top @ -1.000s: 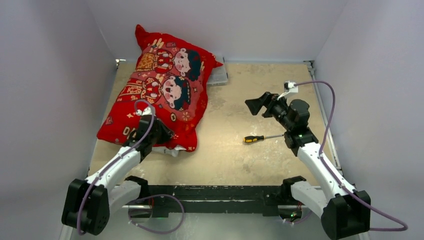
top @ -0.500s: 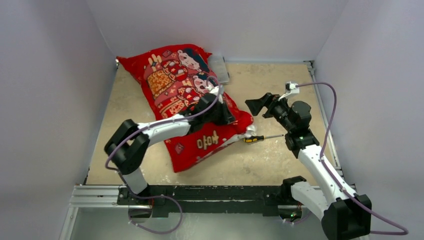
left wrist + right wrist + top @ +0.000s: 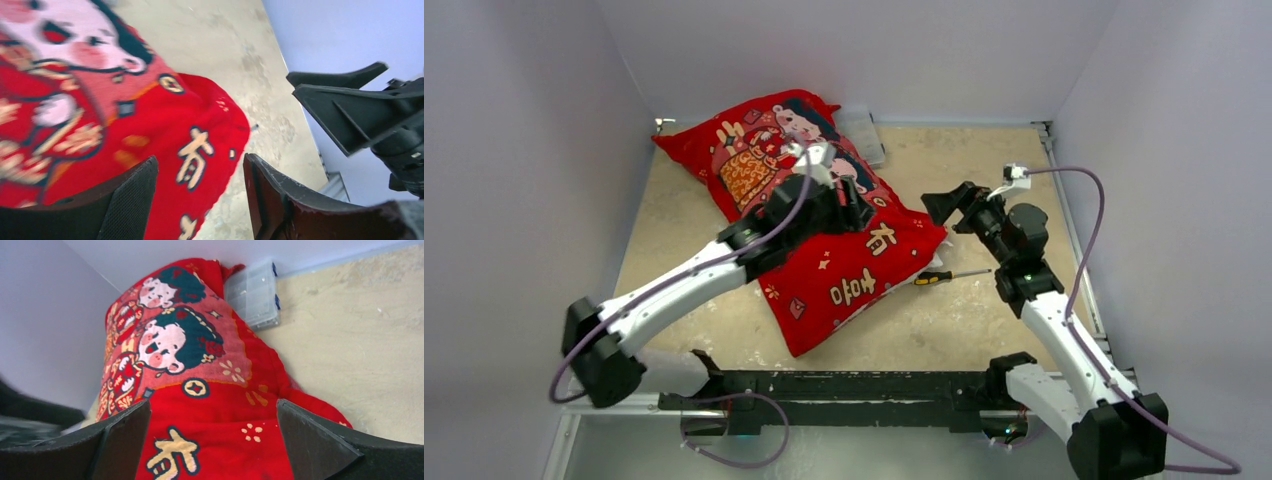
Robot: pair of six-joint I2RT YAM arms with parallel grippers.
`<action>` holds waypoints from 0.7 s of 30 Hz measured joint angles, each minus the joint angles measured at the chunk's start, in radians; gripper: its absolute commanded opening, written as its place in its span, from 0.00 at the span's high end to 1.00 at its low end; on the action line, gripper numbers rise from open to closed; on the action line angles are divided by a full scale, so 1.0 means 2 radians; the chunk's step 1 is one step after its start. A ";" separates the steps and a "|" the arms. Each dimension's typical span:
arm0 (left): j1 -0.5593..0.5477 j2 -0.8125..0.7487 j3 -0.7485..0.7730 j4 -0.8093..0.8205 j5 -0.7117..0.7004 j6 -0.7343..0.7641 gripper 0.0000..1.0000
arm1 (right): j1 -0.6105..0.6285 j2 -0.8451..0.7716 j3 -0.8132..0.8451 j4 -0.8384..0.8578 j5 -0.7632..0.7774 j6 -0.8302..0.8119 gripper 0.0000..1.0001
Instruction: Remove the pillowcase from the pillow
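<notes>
pillowcase (image 3: 824, 290): red, plump and filled out. It lies on a slant across the table (image 3: 984, 170), from the back-left corner down toward the middle.
print: I see two black-haired cartoon kids at the far end of the cover.
writing: there are gold characters on the near red half. One looks like 有; the rest I can't read.
pillow: hidden; I see only the cover.
left gripper (image 3: 200, 197): it reaches over the middle of the pillowcase with its fingers spread and red fabric showing between them. I can't tell if they touch it.
right gripper (image 3: 939, 206): fingers spread wide and holding nothing. It hangs just beside the cover's right corner and points at it.
screwdriver (image 3: 936, 277): yellow-and-black handle, flat on the table. The handle end is just beside the cover's right edge, below the right gripper.
clear plastic box (image 3: 862, 135): against the back wall, right next to the far corner of the cover. I see no readable label on it.
</notes>
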 measured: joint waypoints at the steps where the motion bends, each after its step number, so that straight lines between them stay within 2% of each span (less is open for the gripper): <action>1: 0.000 -0.028 -0.011 -0.009 -0.019 0.003 0.37 | 0.000 0.006 0.000 0.000 0.000 0.002 0.01; 6: 0.001 -0.131 -0.094 -0.051 -0.089 0.002 0.37 | 0.000 0.045 -0.010 0.000 0.011 0.009 0.01; 12: 0.001 -0.181 -0.225 -0.103 -0.093 -0.014 0.36 | 0.022 0.137 -0.013 0.014 0.009 0.014 0.01; 14: 0.001 -0.202 -0.249 -0.109 -0.093 -0.020 0.36 | 0.044 0.171 -0.013 0.028 0.006 0.017 0.06; 16: 0.001 -0.217 -0.258 -0.110 -0.092 -0.021 0.36 | 0.071 0.209 -0.011 0.047 -0.001 0.020 0.20; 17: 0.001 -0.221 -0.259 -0.109 -0.090 -0.021 0.36 | 0.083 0.232 -0.006 0.057 -0.004 0.021 0.32; 18: 0.001 -0.222 -0.261 -0.105 -0.087 -0.021 0.36 | 0.092 0.257 0.002 0.069 -0.010 0.023 0.51; 21: 0.001 -0.209 -0.264 -0.088 -0.077 -0.021 0.37 | 0.104 0.337 0.041 0.100 -0.021 0.025 0.86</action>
